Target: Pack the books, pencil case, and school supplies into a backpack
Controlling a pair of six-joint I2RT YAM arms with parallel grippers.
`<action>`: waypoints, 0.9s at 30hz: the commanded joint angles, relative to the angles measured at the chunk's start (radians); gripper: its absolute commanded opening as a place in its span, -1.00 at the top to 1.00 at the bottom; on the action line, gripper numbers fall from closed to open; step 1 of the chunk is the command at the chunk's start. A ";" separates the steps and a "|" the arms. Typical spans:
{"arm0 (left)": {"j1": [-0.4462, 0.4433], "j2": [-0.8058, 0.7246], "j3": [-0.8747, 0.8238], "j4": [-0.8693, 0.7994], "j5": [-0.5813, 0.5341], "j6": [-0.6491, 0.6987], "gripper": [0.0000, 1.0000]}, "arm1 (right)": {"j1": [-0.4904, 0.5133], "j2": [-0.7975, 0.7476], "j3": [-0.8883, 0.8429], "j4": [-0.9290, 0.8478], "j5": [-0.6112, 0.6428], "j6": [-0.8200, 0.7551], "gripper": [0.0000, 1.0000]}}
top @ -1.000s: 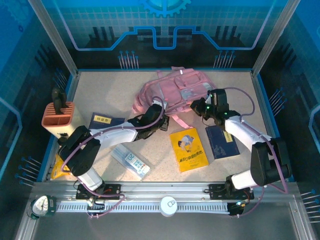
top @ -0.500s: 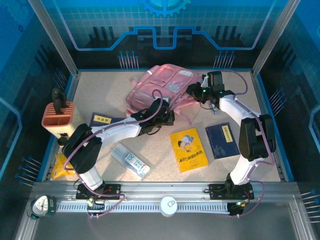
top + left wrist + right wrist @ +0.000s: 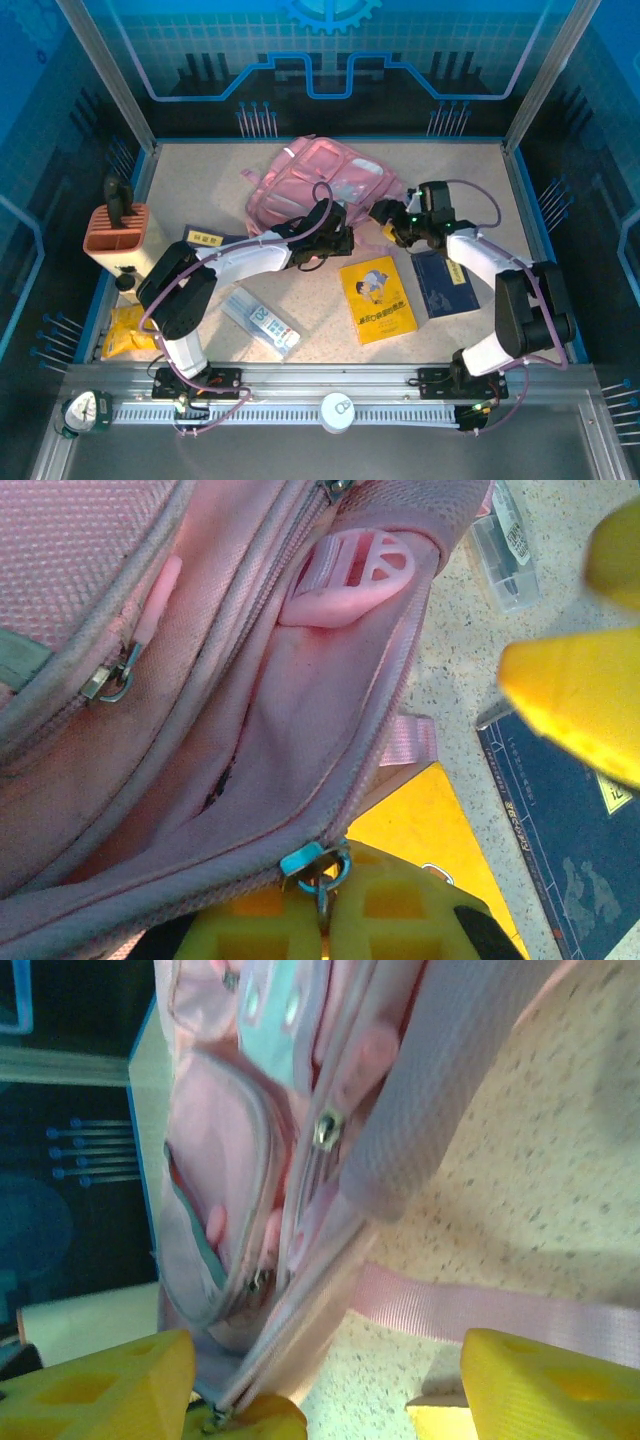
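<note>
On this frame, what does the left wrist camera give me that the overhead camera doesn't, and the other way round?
Left wrist view: a close look at the left pincer, shut on a teal zip pull at the backpack's lower seam, with a pink plastic buckle above it. Overhead view: the orange holder at the left edge and a second navy book beside the left arm. Both: the pink backpack, the yellow book and the navy book right of it.
</note>
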 commanded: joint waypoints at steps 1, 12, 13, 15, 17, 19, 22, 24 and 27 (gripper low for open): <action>-0.009 -0.024 0.021 0.063 0.038 -0.013 1.00 | 0.033 0.017 -0.035 0.109 -0.007 0.114 -0.42; -0.021 -0.029 0.034 0.065 0.063 -0.004 1.00 | 0.079 0.204 0.075 0.212 0.045 0.189 0.00; -0.022 -0.025 0.038 0.065 0.069 -0.001 1.00 | 0.081 0.216 0.085 0.218 0.044 0.184 0.10; -0.025 -0.017 0.051 0.045 0.081 0.003 1.00 | 0.081 0.226 0.081 0.245 0.046 0.184 0.34; -0.027 -0.018 0.059 0.024 0.089 0.008 1.00 | 0.077 0.217 0.078 0.244 0.057 0.168 0.64; -0.027 -0.026 0.061 0.012 0.120 0.030 1.00 | 0.072 0.203 0.082 0.219 0.073 0.141 0.86; -0.027 -0.053 0.053 -0.047 0.130 0.063 1.00 | 0.045 0.187 0.118 0.145 0.068 0.083 1.00; -0.026 -0.084 0.029 -0.098 0.099 0.078 1.00 | 0.011 0.170 0.124 0.129 0.058 0.069 1.00; -0.022 -0.156 -0.039 -0.159 0.046 0.101 1.00 | -0.034 0.153 0.159 0.069 0.050 0.022 1.00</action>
